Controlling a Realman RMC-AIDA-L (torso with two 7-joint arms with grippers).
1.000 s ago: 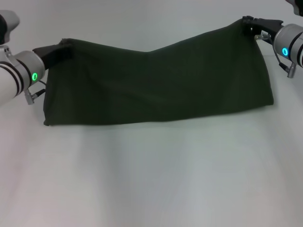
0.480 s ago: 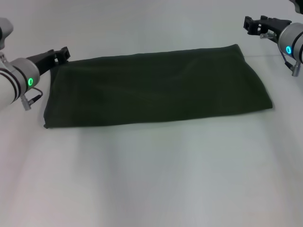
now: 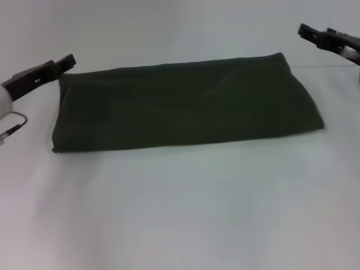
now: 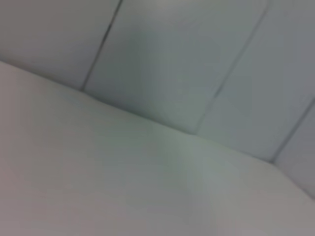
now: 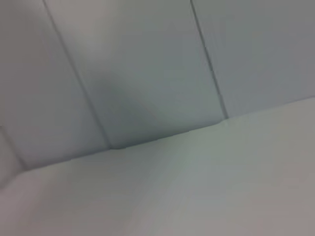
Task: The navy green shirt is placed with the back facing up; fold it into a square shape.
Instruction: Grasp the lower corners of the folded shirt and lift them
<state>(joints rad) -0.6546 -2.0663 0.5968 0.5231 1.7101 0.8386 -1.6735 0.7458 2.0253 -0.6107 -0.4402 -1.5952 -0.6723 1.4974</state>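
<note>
The navy green shirt (image 3: pixel 185 104) lies flat on the white table (image 3: pixel 185 214), folded into a long, wide band that runs across the far half of the surface. Its plain dark fabric faces up, with no lettering showing. The far edge is straight, and the right end tapers out to a corner nearer the camera. A second ago both far corners were lifted and pinched by the grippers, so the cloth hung in a sagging sheet; half a second ago it had already dropped flat, and its outline now matches that earlier lie.

The left gripper (image 3: pixel 66 61) sits just beside the shirt's far left corner, apart from the fabric and holding nothing. It has drawn back toward the left edge since the last frame, so the green light on its wrist is out of sight. Its dark fingers are spread.

The right gripper (image 3: pixel 306 29) hovers well clear of the far right corner, up near the right edge, also holding nothing; it too has pulled outward and away. Its fingers are spread too.

Both wrist views show only the pale table and a panelled wall (image 4: pixel 172 59) behind it, with no cloth.
</note>
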